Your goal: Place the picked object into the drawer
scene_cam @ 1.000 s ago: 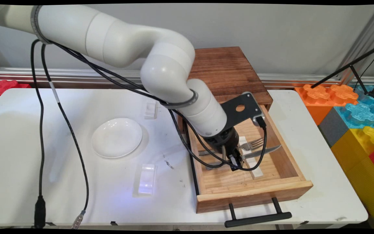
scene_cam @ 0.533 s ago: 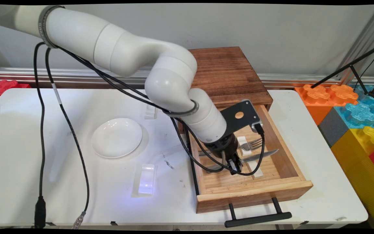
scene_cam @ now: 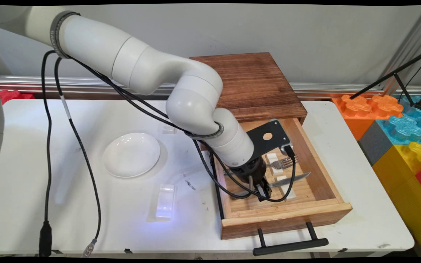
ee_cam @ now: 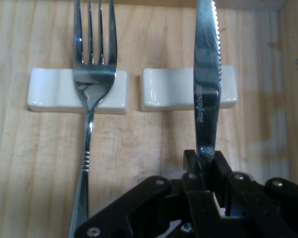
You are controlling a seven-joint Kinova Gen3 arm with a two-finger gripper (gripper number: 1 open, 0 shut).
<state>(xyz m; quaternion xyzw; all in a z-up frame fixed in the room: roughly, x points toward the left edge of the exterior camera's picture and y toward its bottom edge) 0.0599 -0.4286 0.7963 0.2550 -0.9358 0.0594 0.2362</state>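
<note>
- The tool (ee_cam: 207, 163) is seen lowered into the open wooden drawer (scene_cam: 336, 210) at the right of the table (scene_cam: 86, 219), its two fingers (ee_cam: 191, 166) closed on the handle of a knife (ee_cam: 206, 79).
- The knife's serrated blade is laid across a small white rest (ee_cam: 169, 89) on the drawer floor; whether the blade is still clear of the rest cannot be told.
- A fork (ee_cam: 92, 74) is lying just beside the knife, parallel to it, its neck propped on a second white rest (ee_cam: 49, 89); the two rests are set side by side and slightly apart.
- In the main view the knife (scene_cam: 292, 178) is nearer than the fork (scene_cam: 283, 162), both with their tips toward the drawer's right wall.
- On the table left of the drawer a white plate (scene_cam: 131, 154) is seen, with another white rest (scene_cam: 166, 201) near it and one more (scene_cam: 167, 128) at the far side, partly hidden by the arm.
- The step is judged to be the held knife being lowered onto the rest in the drawer.
</note>
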